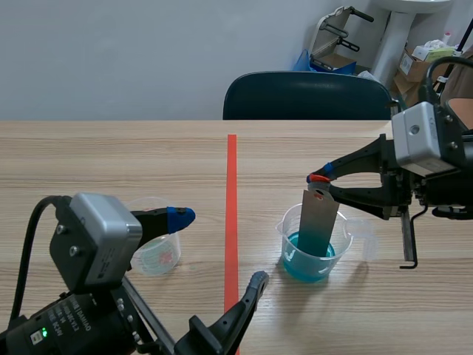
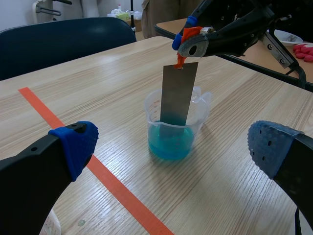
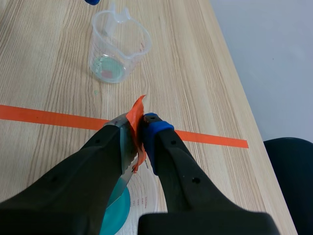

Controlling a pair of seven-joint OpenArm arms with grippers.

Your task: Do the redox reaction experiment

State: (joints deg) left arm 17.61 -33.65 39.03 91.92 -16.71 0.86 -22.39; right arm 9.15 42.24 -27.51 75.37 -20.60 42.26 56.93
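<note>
A grey metal strip [image 1: 319, 222] [image 2: 178, 95] with an orange tab [image 3: 136, 122] at its top stands with its lower end in blue liquid inside a clear beaker [image 1: 316, 244] [image 2: 173, 129]. My right gripper [image 1: 319, 180] [image 3: 138, 128] is shut on the orange tab, above the beaker. My left gripper [image 1: 222, 248] [image 2: 171, 147] is open, low on the near left of the table, its fingers apart on either side of the beaker seen ahead. A second clear beaker [image 1: 157, 248] [image 3: 117, 46], nearly empty with a greenish film, stands just beyond the left gripper.
An orange-red tape line [image 1: 232, 222] runs down the table's middle. A dark chair [image 1: 307, 96] stands behind the far edge. Boxes and clutter [image 1: 429, 59] sit at the back right.
</note>
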